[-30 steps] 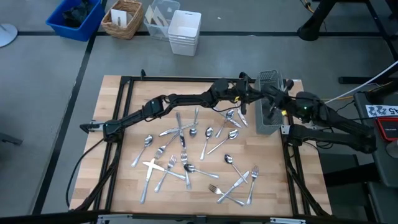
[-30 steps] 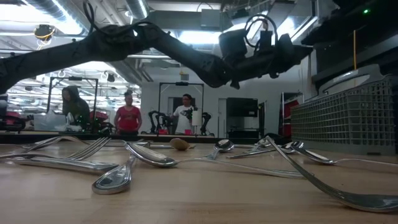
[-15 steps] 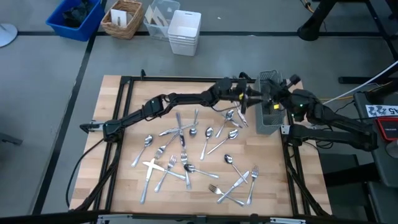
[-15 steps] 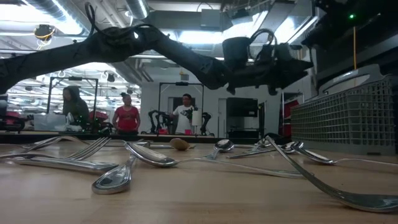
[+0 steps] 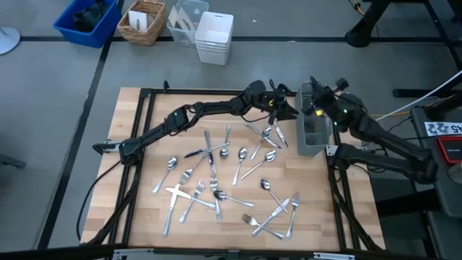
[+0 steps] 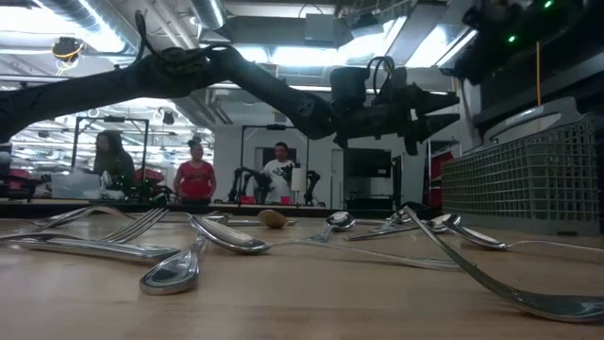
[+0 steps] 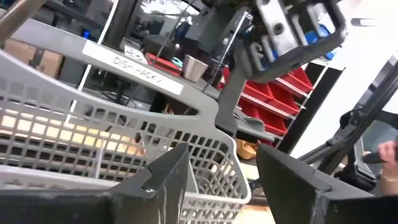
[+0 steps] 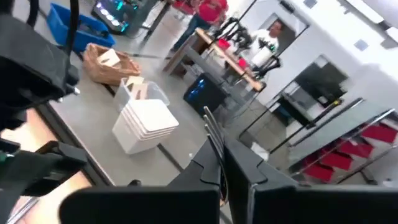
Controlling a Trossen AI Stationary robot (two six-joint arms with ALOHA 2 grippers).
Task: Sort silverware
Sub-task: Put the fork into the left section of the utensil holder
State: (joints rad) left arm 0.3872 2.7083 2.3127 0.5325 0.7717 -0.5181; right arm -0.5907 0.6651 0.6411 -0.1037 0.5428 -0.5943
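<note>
Left gripper: you are holding the dark two-finger left gripper (image 5: 284, 107) in the air near the far right part of the table, just beside the caddy; its jaws are standing apart with nothing between them, as your left wrist view is showing past its fingers (image 7: 165, 180).

Right gripper: you are keeping the dark right gripper (image 5: 315, 89) over the far end of the caddy; its fingers (image 8: 205, 171) are pressing together, and what looks like a thin metal piece is sticking out from between them, though you cannot tell what it is.

Silverware: the shiny silver-coloured metal forks, spoons and table knives (image 5: 216, 173) are lying loose and criss-crossed over the middle and near part of the light wooden table top (image 5: 137, 115); in the low view they are lying flat in the foreground (image 6: 226, 236).

Caddy: the grey wire-mesh cutlery caddy (image 5: 312, 137) is standing at the table's right edge, between the two grippers' arms; its mesh wall (image 7: 81, 137) is filling your left wrist view.

Beyond the table: a blue bin (image 5: 86, 20), a wicker basket (image 5: 142, 22) and a white ribbed container (image 5: 214, 37) are sitting on the floor past the far edge; three people (image 6: 193, 175) are standing well back in the room.
</note>
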